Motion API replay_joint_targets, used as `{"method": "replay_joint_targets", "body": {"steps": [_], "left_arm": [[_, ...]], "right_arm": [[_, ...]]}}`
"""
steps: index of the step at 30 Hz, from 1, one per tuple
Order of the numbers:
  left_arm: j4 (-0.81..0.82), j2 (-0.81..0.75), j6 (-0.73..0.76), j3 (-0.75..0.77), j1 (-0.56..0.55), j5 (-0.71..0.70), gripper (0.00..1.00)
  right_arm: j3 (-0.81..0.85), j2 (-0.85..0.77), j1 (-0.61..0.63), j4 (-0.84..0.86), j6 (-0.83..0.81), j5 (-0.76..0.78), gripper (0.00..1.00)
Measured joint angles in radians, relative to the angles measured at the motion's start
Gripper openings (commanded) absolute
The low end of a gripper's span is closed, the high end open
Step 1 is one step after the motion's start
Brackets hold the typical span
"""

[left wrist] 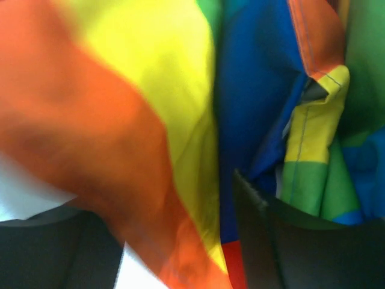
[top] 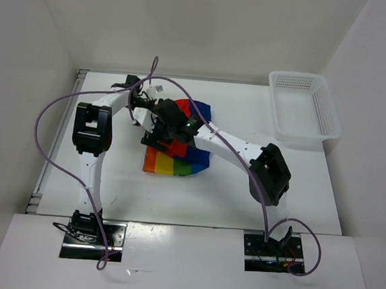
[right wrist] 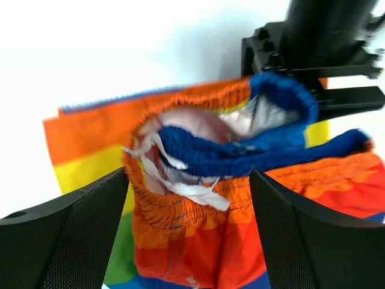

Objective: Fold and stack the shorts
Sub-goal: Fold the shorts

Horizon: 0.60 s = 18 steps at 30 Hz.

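The rainbow-striped shorts (top: 175, 164) lie bunched at the table's middle, under both grippers. In the right wrist view the orange gathered waistband (right wrist: 180, 205) with its white drawstring (right wrist: 192, 189) gapes open, lifted above flat striped cloth. My right gripper (right wrist: 189, 232) is open, one finger on each side of the waistband, touching nothing. My left gripper (right wrist: 313, 96) is open by the blue part of the waistband on the far side. In the left wrist view, striped cloth (left wrist: 150, 90) fills the frame between its dark fingers (left wrist: 283, 241). In the top view the left gripper (top: 149, 108) and right gripper (top: 163, 134) are close together.
A white mesh basket (top: 304, 107) stands at the far right of the table. White walls enclose the table on the left, back and right. Purple cables loop over the left arm (top: 91, 129) and beside the right arm's base (top: 272, 249).
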Motion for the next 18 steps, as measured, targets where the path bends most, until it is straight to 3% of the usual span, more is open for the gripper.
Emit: {"method": "replay_joint_targets", "body": {"steps": [2, 8, 13, 18], "left_arm": [[-0.018, 0.0, 0.003, 0.026, 0.022, -0.028, 0.85], [-0.069, -0.002, 0.027, 0.119, 0.103, -0.172, 0.95], [-0.118, -0.023, 0.029, 0.185, 0.124, -0.219, 0.94], [-0.166, -0.082, 0.031, 0.117, 0.068, -0.269, 0.81]], "right_arm": [[0.022, -0.016, 0.0, 0.005, 0.028, -0.018, 0.86], [-0.071, -0.152, -0.012, 0.014, 0.057, -0.015, 0.84], [-0.155, -0.188, -0.034, 0.026, 0.056, -0.004, 0.83], [-0.163, -0.125, -0.041, 0.042, 0.058, 0.0, 0.81]]}}
